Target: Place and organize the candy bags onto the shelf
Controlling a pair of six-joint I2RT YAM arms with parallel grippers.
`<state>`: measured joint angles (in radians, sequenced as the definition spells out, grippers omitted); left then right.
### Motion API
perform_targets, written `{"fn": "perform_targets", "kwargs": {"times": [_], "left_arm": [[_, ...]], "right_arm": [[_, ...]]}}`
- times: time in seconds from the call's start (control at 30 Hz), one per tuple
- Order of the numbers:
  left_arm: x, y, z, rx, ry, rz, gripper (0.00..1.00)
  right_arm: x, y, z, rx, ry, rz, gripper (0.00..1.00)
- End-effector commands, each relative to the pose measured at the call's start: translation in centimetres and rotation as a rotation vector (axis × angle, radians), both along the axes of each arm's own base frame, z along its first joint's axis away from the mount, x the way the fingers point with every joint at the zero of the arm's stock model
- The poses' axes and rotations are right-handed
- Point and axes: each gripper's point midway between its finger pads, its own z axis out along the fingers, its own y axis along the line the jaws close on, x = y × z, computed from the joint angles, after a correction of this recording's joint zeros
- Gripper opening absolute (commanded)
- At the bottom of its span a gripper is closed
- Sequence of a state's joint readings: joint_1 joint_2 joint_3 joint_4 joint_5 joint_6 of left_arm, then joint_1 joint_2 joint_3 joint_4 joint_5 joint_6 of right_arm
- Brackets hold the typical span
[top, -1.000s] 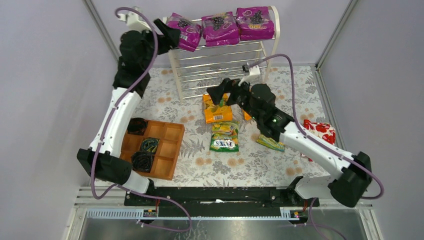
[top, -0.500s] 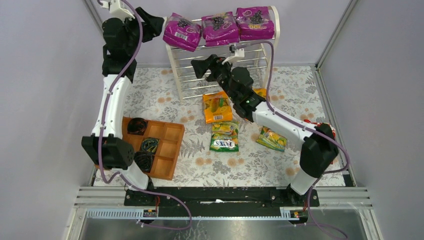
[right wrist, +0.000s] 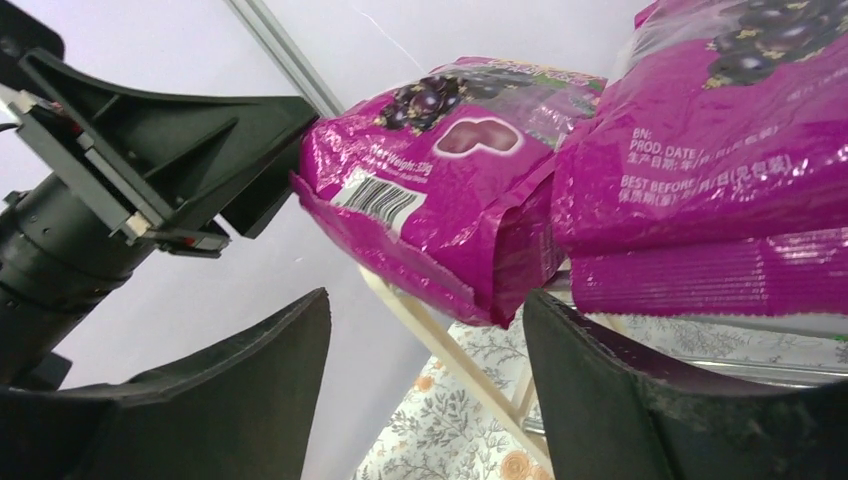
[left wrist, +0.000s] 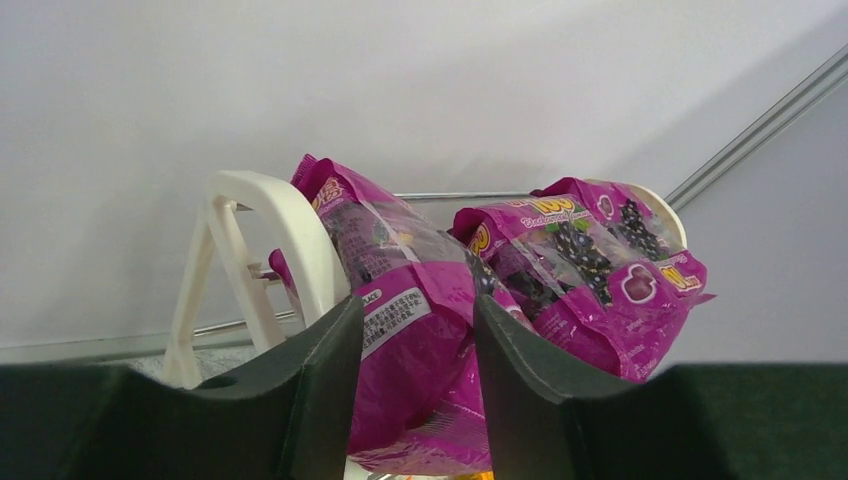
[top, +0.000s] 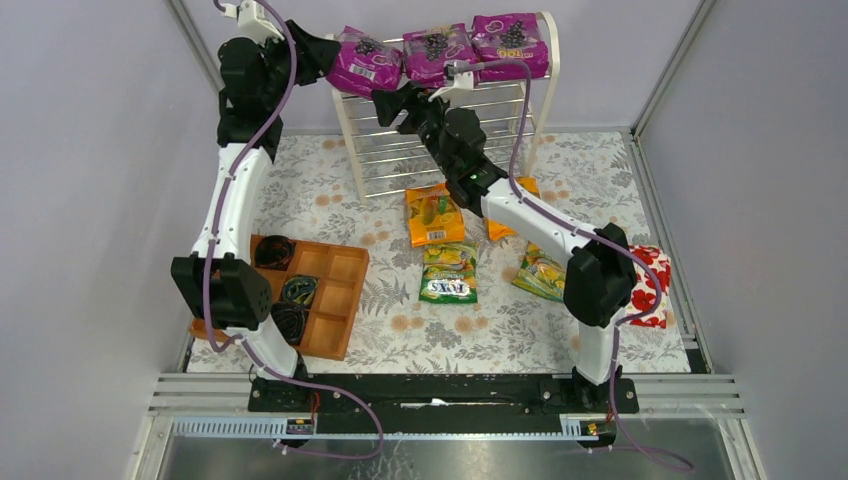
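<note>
Floral cloth (top: 400, 335), grey walls (top: 90, 150): your left gripper (left wrist: 418, 320) is straddling the far shelf's (top: 346, 130) left purple bag (top: 365, 62), grip unclear; your right gripper (right wrist: 425, 300) is gaping, empty.

Three plain walls, pale grey-lilac: back wall (top: 610, 40), left wall (top: 90, 150), right wall (top: 760, 150). No windows seen.
Slanted metal posts at the two far corners, left post (top: 200, 50) and right post (top: 670, 65); the right one shows as a strip (left wrist: 760, 125) in the left wrist view.
Table covered by a cloth (top: 400, 330), white-grey with leaf sprays and tan flowers, reaching all three walls.
Near edge: ribbed metal ledge (top: 450, 445), dull shine.
Light even and soft; shadows faint.
</note>
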<state>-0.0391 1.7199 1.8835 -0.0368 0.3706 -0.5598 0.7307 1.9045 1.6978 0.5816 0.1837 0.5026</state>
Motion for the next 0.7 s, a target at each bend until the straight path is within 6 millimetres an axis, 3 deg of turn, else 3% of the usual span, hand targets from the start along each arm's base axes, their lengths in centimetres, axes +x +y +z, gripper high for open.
{"fn": "perform_targets", "kwargs": {"times": [0.0, 0.07, 0.4, 0.53, 0.67], "left_arm": [[-0.5, -0.3, 1.2, -0.023, -0.04, -0.017, 0.43], [-0.5, -0.3, 0.7, -0.033, -0.026, -0.022, 0.37], [-1.5, -0.3, -1.3, -0.064, 0.036, -0.018, 0.16], [-2.4, -0.1, -2.0, -0.084, 0.049, -0.003, 0.09], [-2.8, -0.7, -2.7, -0.124, 0.072, -0.044, 0.06]], "right_arm": [[1.2, -0.5, 3.1, 0.016, -0.084, -0.023, 0.71], [1.2, 0.1, 3.3, -0.009, -0.11, 0.006, 0.61], [0.4, 2.7, 5.5, -0.056, -0.199, 0.133, 0.36], [0.1, 3.1, 7.0, -0.092, -0.247, 0.159, 0.27], [1.2, 2.2, 7.3, -0.16, -0.251, 0.099, 0.25]]}}
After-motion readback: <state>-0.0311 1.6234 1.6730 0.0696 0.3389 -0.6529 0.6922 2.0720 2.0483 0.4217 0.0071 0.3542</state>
